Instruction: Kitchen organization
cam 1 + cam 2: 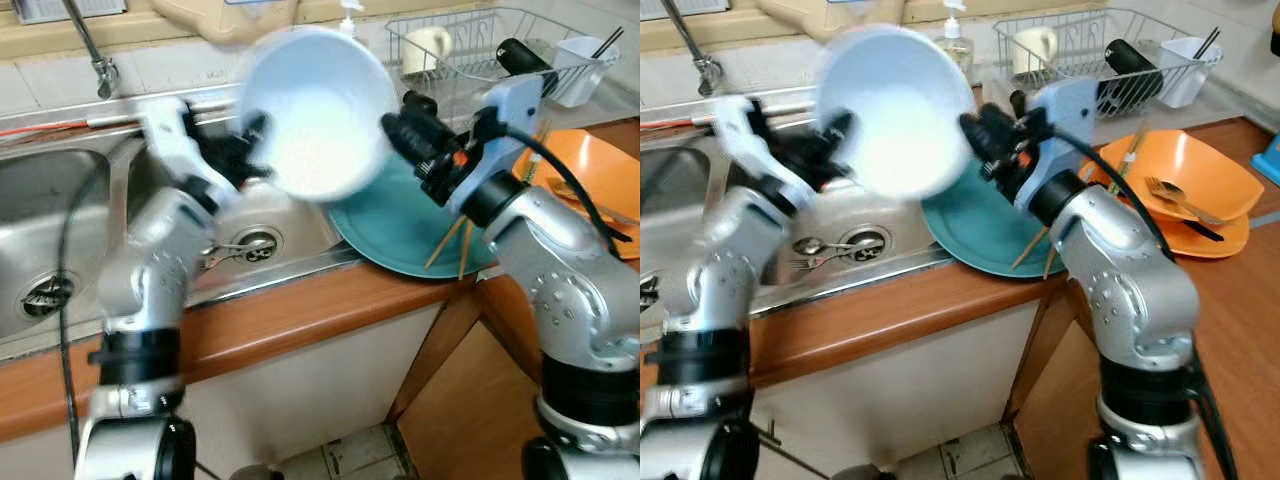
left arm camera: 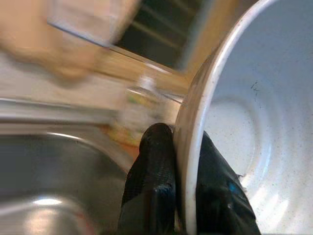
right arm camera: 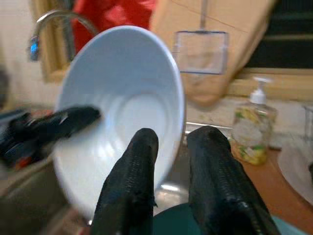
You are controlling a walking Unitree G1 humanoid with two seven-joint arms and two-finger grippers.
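Holding the white bowl (image 1: 318,110) tilted above the sink (image 1: 60,240), the left gripper (image 2: 183,161) clamps its rim; the right gripper (image 3: 178,161), jaws parted empty, hovers beside it over the teal plate (image 1: 400,230).

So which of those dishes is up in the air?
The white bowl, pinched at its rim by the left gripper's fingers. The teal plate and orange bowls rest on the counter.

Silver arms (image 1: 560,270), black cables (image 1: 66,300)
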